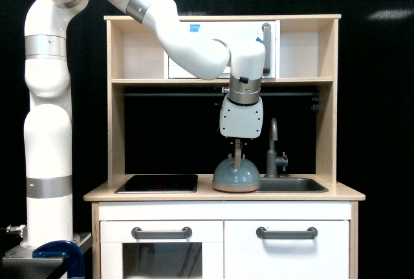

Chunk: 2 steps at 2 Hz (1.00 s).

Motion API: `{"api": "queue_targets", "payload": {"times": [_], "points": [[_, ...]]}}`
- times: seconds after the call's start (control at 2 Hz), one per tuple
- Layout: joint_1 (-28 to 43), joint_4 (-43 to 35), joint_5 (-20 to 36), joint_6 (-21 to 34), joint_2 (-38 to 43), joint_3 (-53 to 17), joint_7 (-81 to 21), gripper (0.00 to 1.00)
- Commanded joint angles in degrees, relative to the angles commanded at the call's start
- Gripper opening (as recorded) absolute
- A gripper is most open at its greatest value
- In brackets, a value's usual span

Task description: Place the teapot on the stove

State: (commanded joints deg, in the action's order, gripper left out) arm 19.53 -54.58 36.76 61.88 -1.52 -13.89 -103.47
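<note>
At mid-frame the teapot (237, 175) sits on the wooden counter (207, 194), just beside the sink (291, 184) on its right. My pincer (239, 146) reaches down over it, narrowed about the upright loop handle; I judge it gripped. To do this well I should lift straight, carry it leftward level, and lower onto the stove (157, 182), lower left of centre, behind which stands the dark back wall
</note>
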Motion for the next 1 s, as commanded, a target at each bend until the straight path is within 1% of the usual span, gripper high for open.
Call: {"api": "queue_targets", "payload": {"times": [0.5,1.0], "points": [[-0.2,7.03,-2.41,0.31,-9.65,2.09,4.14,0.0],[-0.82,21.8,-5.83,1.51,-28.37,4.3,9.7,0.0]]}}
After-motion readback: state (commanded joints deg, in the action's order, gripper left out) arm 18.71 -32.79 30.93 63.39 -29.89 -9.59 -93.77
